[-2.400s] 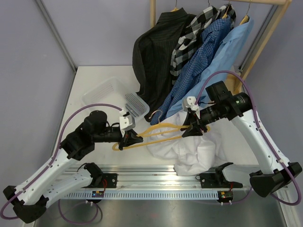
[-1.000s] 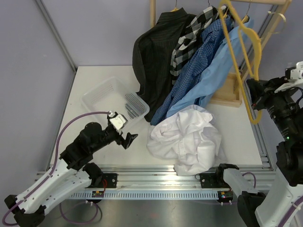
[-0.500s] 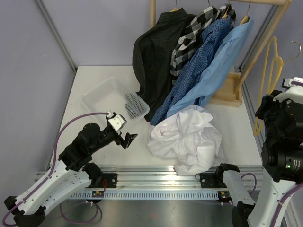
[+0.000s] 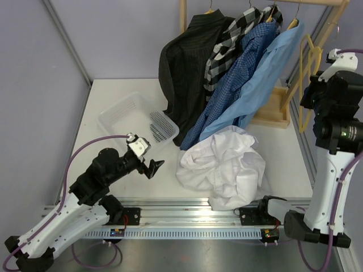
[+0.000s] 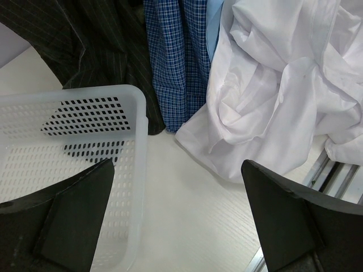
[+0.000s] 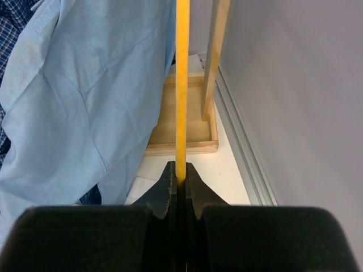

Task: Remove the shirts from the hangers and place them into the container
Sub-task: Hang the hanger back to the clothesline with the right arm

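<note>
**Top view.** My right pincer (image 4: 311, 90), which was low over the white shirt (image 4: 221, 164) moments ago, has swung up to the far right with the bare yellow hanger (image 4: 309, 54) clamped in it. My left pincer (image 4: 153, 167) has let go of that hanger and hangs spread wide between the container (image 4: 161, 126) and the shirt. The shirt lies crumpled on the tabletop (image 4: 272, 153), off its hanger, beside the container and not in it. Four other shirts (image 4: 184, 73) hang behind.

**Left wrist view.** My spread fingers (image 5: 74, 209) frame the container (image 5: 131, 99) and the white shirt (image 5: 272, 96); they hold nothing.

**Right wrist view.** The jaws are closed on the hanger (image 6: 182, 85), beside the light blue shirt (image 6: 85, 102). I judge that returning the hanger to the rail comes next.
</note>
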{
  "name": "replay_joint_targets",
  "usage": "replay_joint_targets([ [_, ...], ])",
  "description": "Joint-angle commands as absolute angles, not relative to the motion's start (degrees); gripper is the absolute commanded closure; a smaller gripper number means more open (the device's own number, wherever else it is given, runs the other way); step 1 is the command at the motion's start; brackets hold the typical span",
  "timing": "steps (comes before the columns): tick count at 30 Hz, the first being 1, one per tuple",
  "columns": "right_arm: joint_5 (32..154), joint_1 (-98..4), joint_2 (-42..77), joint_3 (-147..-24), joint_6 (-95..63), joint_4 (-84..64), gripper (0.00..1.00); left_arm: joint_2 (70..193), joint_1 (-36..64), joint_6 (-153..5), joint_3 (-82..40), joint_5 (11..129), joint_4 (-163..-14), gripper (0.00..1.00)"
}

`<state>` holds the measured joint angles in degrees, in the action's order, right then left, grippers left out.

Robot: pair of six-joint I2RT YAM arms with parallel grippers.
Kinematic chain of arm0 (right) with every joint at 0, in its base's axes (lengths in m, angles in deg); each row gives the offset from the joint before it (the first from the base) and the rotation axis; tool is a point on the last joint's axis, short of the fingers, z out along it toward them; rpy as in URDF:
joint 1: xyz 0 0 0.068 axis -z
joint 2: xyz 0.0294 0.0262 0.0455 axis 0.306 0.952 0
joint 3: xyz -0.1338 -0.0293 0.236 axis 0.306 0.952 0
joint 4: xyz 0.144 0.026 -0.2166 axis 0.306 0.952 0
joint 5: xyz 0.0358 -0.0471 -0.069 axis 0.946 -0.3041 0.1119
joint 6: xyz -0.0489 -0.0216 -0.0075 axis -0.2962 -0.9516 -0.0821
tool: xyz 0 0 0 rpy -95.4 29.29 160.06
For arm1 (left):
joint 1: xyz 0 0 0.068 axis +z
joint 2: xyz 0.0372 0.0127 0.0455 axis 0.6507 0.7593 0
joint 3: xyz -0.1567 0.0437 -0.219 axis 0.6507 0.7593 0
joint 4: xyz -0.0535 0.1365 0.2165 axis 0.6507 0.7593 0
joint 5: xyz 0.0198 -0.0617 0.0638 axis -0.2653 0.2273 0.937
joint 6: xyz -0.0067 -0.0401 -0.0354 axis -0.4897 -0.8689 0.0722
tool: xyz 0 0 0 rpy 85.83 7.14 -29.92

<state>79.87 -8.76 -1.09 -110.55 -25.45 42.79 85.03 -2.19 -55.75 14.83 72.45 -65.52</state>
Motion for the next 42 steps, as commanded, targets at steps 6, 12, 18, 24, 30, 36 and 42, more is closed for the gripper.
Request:
replay_joint_targets([
  [6,82.62,-8.24,8.89,-125.42,-25.41,40.96,1.0,83.66,-2.12,-55.94,14.58,72.19,-67.25,0.01],
  [12,88.77,-3.5,18.03,-136.07,-24.0,44.66,1.0,82.69,-2.12,-55.94,14.58,71.93,-67.33,0.01],
  [18,96.15,0.45,25.93,-144.77,-25.23,47.3,1.0,82.69,-2.12,-55.94,14.58,71.22,-67.33,0.01],
  [24,101.96,2.57,29.19,-146.71,-27.43,44.67,1.0,82.69,-2.12,-55.85,14.58,71.4,-67.33,0.01],
  [30,103.02,3.36,34.19,-149.34,-25.59,41.85,1.0,82.96,-2.12,-55.85,14.58,71.31,-67.25,0.01],
  [36,102.05,3.54,38.68,-151.02,-21.73,40.45,1.0,83.22,-2.12,-55.77,14.67,71.49,-67.25,0.01],
  [42,100.29,3.63,41.59,-151.63,-18.91,40.36,1.0,83.92,-2.12,-55.77,14.67,71.75,-67.25,0.01],
])
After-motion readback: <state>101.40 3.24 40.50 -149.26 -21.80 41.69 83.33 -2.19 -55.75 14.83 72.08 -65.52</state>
